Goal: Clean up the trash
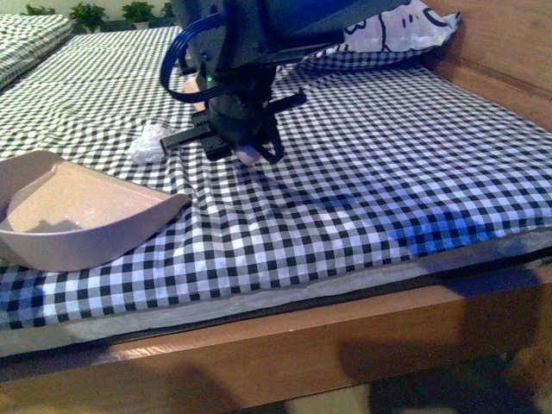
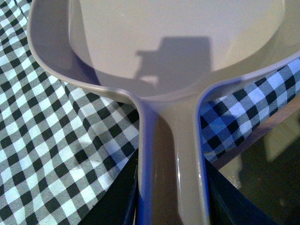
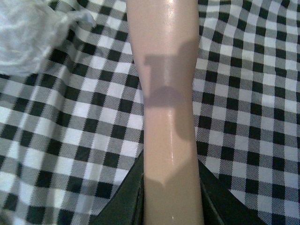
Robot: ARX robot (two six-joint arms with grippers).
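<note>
The trash (image 1: 148, 143), a small white-grey wrinkly wad, lies on the checked bedsheet (image 1: 362, 172) just left of my right gripper (image 1: 244, 148). It also shows in the right wrist view (image 3: 28, 35). My right gripper (image 3: 171, 211) is shut on the beige brush handle (image 3: 164, 93); a bit of the brush (image 1: 247, 155) shows under the gripper. The beige dustpan (image 1: 78, 211) rests on the sheet at the near left, open toward the trash. My left gripper (image 2: 171, 206) is shut on the dustpan's handle (image 2: 171, 154); the left gripper is out of the front view.
A big white pillow (image 1: 388, 30) with black print lies at the back right. A wooden bed frame (image 1: 285, 345) runs along the near edge and a wooden side board (image 1: 509, 78) along the right. Another checked bed (image 1: 26, 39) stands at the far left.
</note>
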